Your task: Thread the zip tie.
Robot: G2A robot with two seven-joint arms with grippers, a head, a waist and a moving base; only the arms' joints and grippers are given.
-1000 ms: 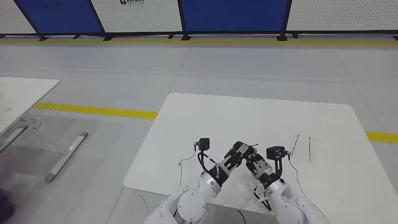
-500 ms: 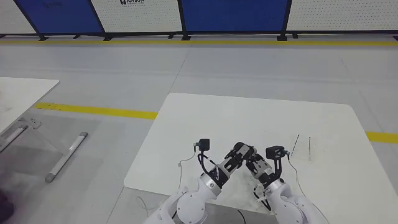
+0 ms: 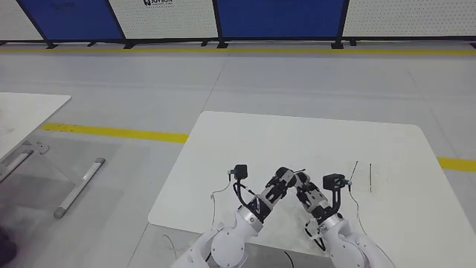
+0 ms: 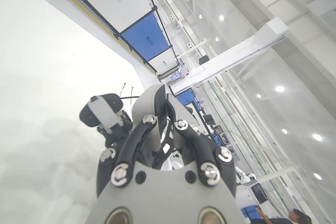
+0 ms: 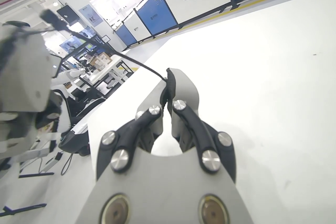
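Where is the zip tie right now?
Right wrist view: the zip tie is pinched at one end in the shut right gripper above the white table, its other end beside the left gripper.

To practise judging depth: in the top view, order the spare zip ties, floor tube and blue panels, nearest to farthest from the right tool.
1. Spare zip ties, on the table near the right tool.
2. Floor tube, off the table's left.
3. Blue panels, across the floor.
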